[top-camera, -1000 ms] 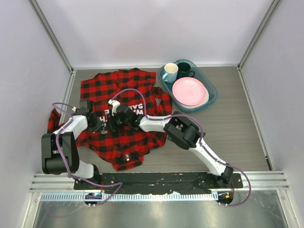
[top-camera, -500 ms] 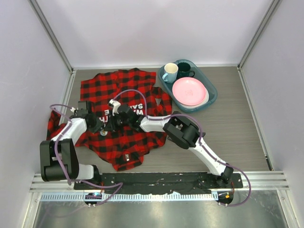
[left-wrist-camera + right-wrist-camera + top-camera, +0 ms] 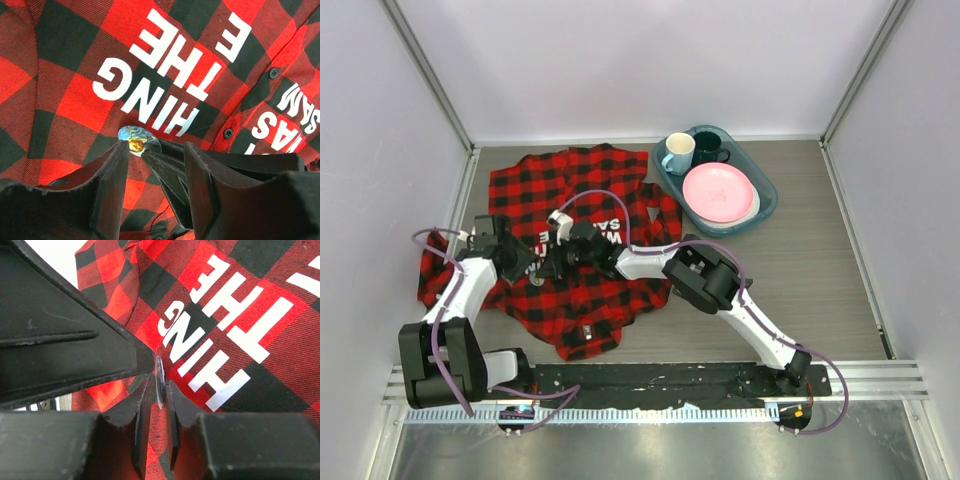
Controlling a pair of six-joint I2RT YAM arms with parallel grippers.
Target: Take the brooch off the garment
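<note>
The garment [image 3: 570, 185], a red-and-black checked shirt with white lettering, lies spread on the table's left half. The brooch [image 3: 137, 139], a small round iridescent disc with an orange centre, sits on the cloth [image 3: 65, 100] just under the lettering. My right gripper [image 3: 160, 385] is shut on the brooch [image 3: 160, 377], which shows edge-on between its fingers. My left gripper [image 3: 157, 146] is open, its left finger [image 3: 112, 185] beside the brooch and one right-gripper finger between its jaws. In the top view both grippers, left [image 3: 523, 262] and right [image 3: 548, 262], meet tip to tip over the shirt.
A teal tray [image 3: 767, 210] at the back right holds a pink plate [image 3: 718, 192], a pale mug [image 3: 678, 152] and a dark mug [image 3: 708, 147]. The right arm's elbow [image 3: 705, 280] rests near the shirt's right edge. Grey walls close in three sides.
My left gripper has gone from shut to open and risen a little. The right gripper's jaws have narrowed onto the brooch.
</note>
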